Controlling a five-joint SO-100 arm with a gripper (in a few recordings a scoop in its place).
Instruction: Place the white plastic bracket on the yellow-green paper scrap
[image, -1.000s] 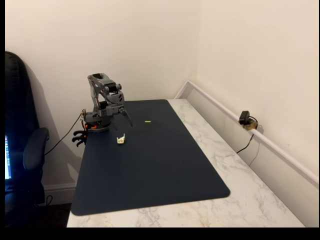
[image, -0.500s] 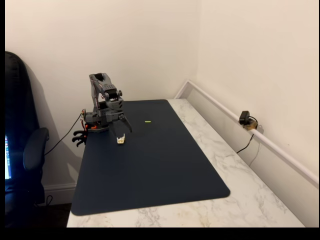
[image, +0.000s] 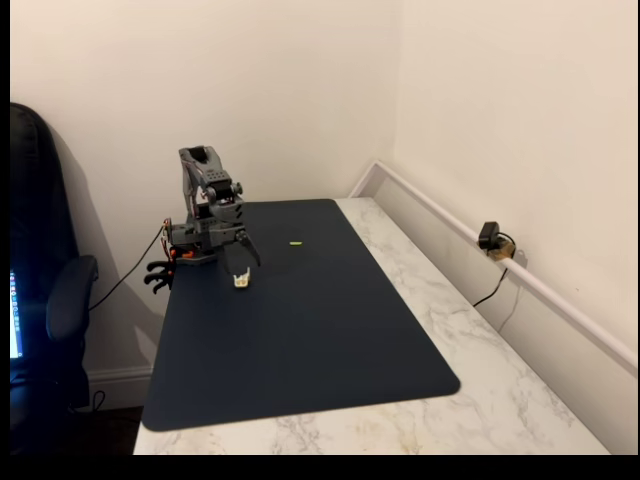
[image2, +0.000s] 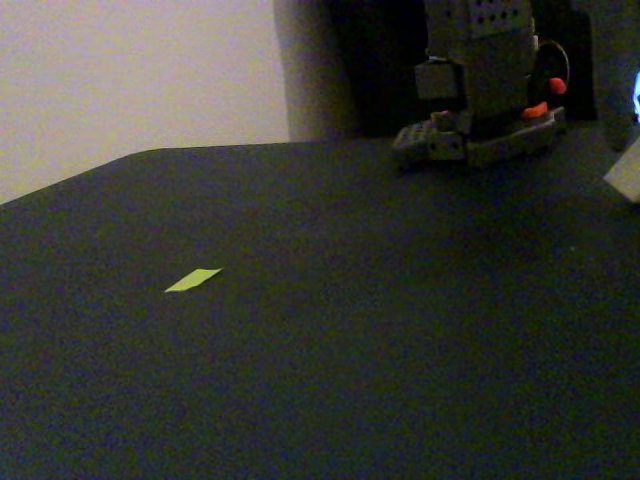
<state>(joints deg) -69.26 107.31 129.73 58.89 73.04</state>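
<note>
Lowered since a second ago, the hand hung just above the bracket | fingers spread apart, holding nothing | bracket lay on the dark mat near the arm's base | paper scrap lay flat on the mat, well apart from the bracket | mat covered part of the marble tabletop

High corner overview, low mat-level close-up (shared mat)

Boxy grey arm (orange accents, black cable at base).
</note>
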